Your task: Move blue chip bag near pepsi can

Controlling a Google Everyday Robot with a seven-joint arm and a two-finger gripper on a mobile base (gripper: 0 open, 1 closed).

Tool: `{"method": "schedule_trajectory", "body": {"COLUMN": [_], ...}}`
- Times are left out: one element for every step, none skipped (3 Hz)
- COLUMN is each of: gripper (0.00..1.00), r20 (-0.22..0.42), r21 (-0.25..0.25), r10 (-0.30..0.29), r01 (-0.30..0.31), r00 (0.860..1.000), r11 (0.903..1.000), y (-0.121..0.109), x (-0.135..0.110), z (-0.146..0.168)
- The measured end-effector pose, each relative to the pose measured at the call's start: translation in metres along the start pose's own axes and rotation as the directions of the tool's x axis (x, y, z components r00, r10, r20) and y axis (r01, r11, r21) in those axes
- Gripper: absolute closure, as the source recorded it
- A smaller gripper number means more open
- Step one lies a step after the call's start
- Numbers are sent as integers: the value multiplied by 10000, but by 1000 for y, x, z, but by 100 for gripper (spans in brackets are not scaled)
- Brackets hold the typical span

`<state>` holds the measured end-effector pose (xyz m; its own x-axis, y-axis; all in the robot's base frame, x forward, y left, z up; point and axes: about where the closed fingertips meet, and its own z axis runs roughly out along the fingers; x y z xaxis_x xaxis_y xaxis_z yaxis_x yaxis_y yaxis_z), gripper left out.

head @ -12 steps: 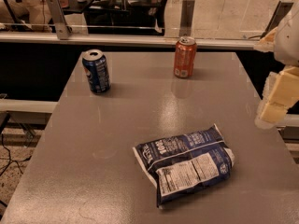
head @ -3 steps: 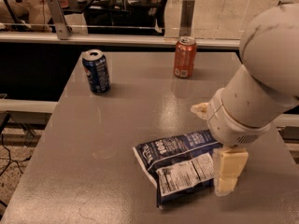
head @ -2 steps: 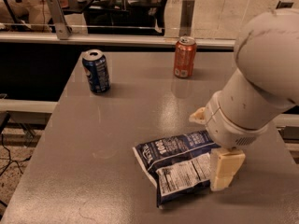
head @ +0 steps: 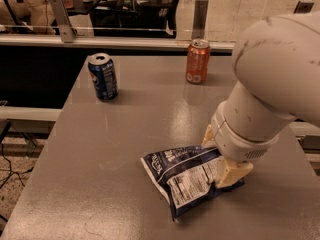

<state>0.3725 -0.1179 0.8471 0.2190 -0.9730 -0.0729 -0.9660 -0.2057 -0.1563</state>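
Note:
The blue chip bag point(head: 182, 176) lies flat on the grey table point(head: 100, 184) at the front middle, with its white label panel facing up. The pepsi can point(head: 103, 77) stands upright at the table's far left, well apart from the bag. My gripper point(head: 220, 157) is down at the bag's right end, under the big white arm point(head: 270, 84), which hides that end of the bag. The gripper touches or nearly touches the bag.
An orange-red can point(head: 197, 61) stands upright at the far middle of the table. A metal rail with glass panels point(head: 125, 41) runs behind the table's far edge. The table's left edge drops off to the floor.
The arm has come in from the right edge and lowered over the bag's right end, then shifted slightly left and down. The bag has shifted slightly, and both cans have not moved.

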Motion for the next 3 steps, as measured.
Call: {"method": "schedule_trajectory", "body": {"gripper": [87,100,100], "r20": [-230,-170,172], "r21": [119,374,593], "r10": [-157,-98,125], "r01": [160,104,-135], "r00": [9996,9998,9998], "r11": [9998,9992,9982], "y": [-14,-45,-83], "x": [-12,-29,-50], "z": [-11,-24,-39]}}
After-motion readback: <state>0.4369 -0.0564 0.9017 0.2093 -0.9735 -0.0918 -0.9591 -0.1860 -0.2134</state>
